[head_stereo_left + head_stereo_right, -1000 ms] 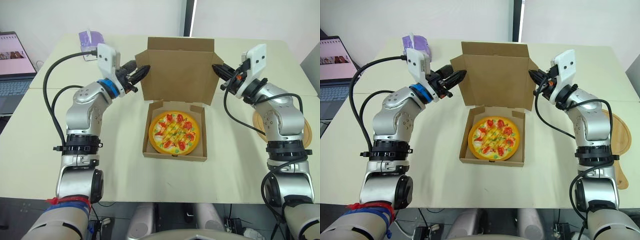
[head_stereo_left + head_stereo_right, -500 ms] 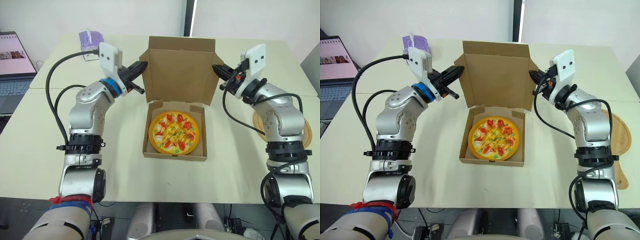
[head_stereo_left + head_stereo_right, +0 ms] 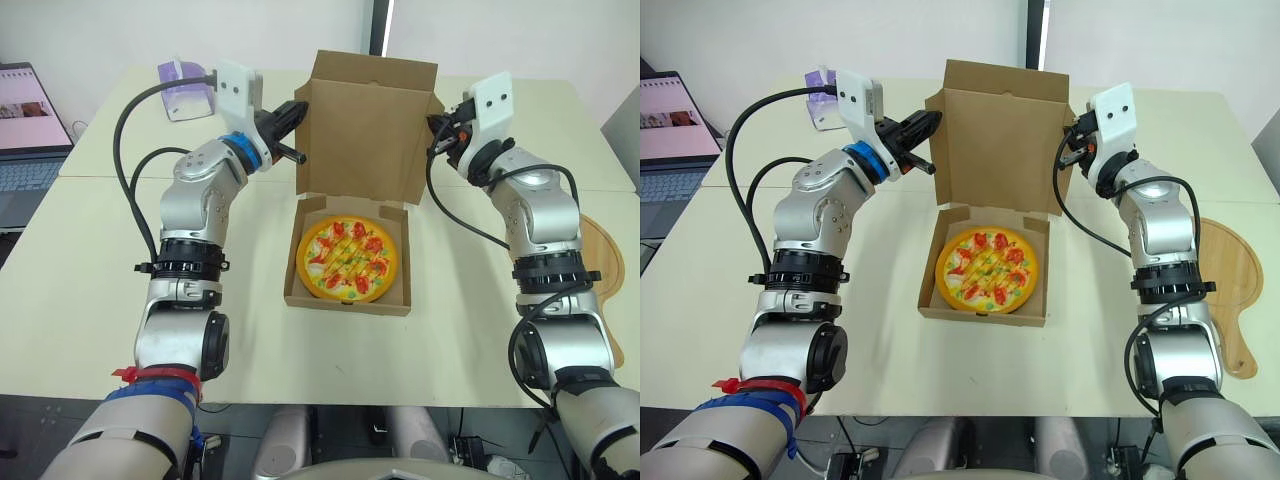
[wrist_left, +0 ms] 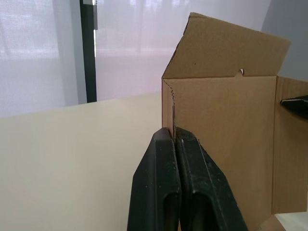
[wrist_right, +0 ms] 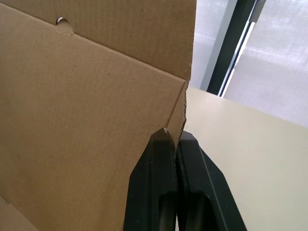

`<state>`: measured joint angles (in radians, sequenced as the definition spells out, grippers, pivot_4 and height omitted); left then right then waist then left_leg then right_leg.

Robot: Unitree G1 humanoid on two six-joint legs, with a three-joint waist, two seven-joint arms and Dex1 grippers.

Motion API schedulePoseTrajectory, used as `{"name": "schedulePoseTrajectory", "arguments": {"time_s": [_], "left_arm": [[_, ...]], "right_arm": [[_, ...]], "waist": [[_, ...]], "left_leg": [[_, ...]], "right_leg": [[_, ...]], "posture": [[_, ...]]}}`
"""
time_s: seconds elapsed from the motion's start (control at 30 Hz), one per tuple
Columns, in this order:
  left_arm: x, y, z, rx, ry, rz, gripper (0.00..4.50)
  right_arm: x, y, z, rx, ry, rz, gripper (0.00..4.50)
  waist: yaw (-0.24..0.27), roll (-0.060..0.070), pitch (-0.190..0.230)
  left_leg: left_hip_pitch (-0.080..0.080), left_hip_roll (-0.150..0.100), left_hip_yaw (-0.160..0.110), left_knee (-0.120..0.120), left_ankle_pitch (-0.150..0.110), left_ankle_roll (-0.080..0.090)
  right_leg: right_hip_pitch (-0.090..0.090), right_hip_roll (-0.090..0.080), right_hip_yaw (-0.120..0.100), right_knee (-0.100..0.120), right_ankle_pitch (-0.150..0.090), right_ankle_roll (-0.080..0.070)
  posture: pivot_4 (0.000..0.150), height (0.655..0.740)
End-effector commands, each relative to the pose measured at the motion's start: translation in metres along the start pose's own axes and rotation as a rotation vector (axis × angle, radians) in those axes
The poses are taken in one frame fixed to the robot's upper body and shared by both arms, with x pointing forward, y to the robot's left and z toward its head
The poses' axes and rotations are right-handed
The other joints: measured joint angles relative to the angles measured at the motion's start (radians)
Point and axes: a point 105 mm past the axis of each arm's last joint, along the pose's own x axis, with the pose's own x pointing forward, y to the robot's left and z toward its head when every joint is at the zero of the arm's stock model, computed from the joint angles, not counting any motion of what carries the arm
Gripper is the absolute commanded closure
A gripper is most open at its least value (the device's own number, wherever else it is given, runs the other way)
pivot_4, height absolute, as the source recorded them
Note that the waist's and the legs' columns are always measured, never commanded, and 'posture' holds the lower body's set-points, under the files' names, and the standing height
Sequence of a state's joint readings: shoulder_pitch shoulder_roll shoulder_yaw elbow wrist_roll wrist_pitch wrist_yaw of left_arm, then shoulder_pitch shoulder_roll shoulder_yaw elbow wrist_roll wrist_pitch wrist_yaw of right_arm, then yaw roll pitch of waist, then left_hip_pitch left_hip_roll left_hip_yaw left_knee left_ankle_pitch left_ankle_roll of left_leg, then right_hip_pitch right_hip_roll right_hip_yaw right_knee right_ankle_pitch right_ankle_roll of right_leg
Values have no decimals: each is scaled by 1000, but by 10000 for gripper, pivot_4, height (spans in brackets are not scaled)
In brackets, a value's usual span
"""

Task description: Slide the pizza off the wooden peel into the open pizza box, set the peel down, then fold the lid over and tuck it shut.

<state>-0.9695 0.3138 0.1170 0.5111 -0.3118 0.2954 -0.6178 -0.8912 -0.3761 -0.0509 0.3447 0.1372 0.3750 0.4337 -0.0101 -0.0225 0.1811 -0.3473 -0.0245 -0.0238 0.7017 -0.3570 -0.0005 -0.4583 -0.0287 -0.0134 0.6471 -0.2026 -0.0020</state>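
The left gripper (image 4: 174, 131) has its two black fingers pressed together on an upright edge of the cardboard lid (image 4: 221, 144) (at a perforated fold). The right gripper (image 4: 294, 102) pokes in beyond, above the beige table (image 4: 72, 159).

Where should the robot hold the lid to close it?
High on both side edges of the lid, left gripper from its left, right gripper from its right. The lid stands upright, hinged low behind the pizza, so pushing near the top likely tips it forward.
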Motion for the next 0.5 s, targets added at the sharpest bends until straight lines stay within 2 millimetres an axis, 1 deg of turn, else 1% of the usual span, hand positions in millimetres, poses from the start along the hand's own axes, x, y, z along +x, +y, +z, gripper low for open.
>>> {"name": "schedulePoseTrajectory", "arguments": {"time_s": [0.03, 0.13, 0.3, 0.5], "left_arm": [[3, -9, 19, 31, -53, -24, 44868], [0, -14, 19, 27, -57, -23, 44868], [-5, -24, 26, 12, -75, -4, 44868], [-19, -38, 25, 18, -66, 17, 44868]], "right_arm": [[2, 10, 31, -43, -102, 22, 45000], [-2, 18, 31, -41, -100, 35, 45000], [-11, 28, 36, -34, -91, 24, 45000], [-25, 41, 35, -21, -75, 9, 45000]], "waist": [[-1, 0, 0], [-1, 0, 0], [1, 0, 0], [3, 0, 0]], "left_leg": [[0, 0, 0, 0, 0, 0], [0, 0, 0, 0, 0, 0], [0, 0, 0, 0, 0, 0], [0, 0, 0, 1, 0, 0]], "right_leg": [[0, 0, 0, 0, 0, 0], [0, 0, 0, 1, 0, 0], [0, 0, 0, 1, 0, 0], [0, 0, 1, 2, 0, 0]], "posture": [[1500, 7400], [1500, 7400], [1500, 7400], [1500, 7400]]}}
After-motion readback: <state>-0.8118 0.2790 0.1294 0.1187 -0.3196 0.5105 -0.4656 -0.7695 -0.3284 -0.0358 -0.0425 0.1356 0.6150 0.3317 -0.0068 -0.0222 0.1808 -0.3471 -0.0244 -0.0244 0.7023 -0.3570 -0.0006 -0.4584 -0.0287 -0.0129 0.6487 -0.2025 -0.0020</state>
